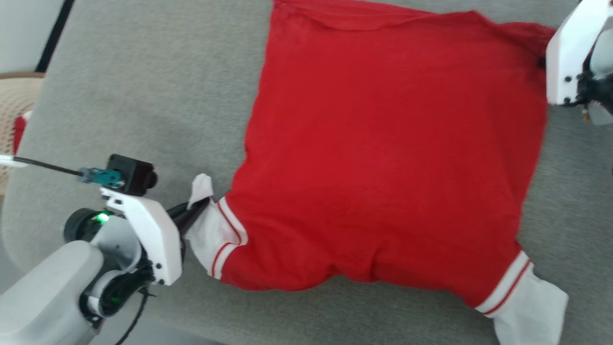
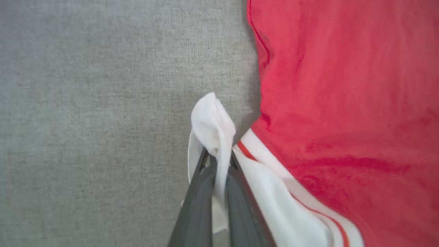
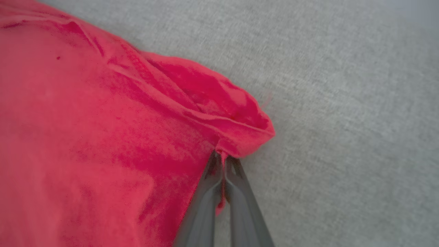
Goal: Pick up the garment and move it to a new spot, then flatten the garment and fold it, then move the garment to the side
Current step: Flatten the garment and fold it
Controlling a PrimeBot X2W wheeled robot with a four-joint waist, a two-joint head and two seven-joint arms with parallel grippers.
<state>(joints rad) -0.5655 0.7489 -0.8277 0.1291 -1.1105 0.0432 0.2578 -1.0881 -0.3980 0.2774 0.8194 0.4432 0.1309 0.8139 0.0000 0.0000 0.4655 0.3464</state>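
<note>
Across the grey fabric-covered counter (image 1: 143, 96), holds the red shirt (image 1: 383, 158) spread diagonally, gripping its near white sleeve (image 2: 212, 120) in closed left fingers (image 2: 199, 206) and its far red corner (image 3: 247, 137) in closed right fingers (image 3: 240, 206).

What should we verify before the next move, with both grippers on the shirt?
1. The left gripper shut on the garment at its white sleeve: ok.
2. The right gripper shut on a red corner: ok.
3. Layers caught in each pinch: cannot tell.
4. The garment lying flat: not ok, bunched at the right grip, near edge wavy.
5. The other sleeve lying loose: ok.
6. Bare gray surface to its left: ok.
</note>
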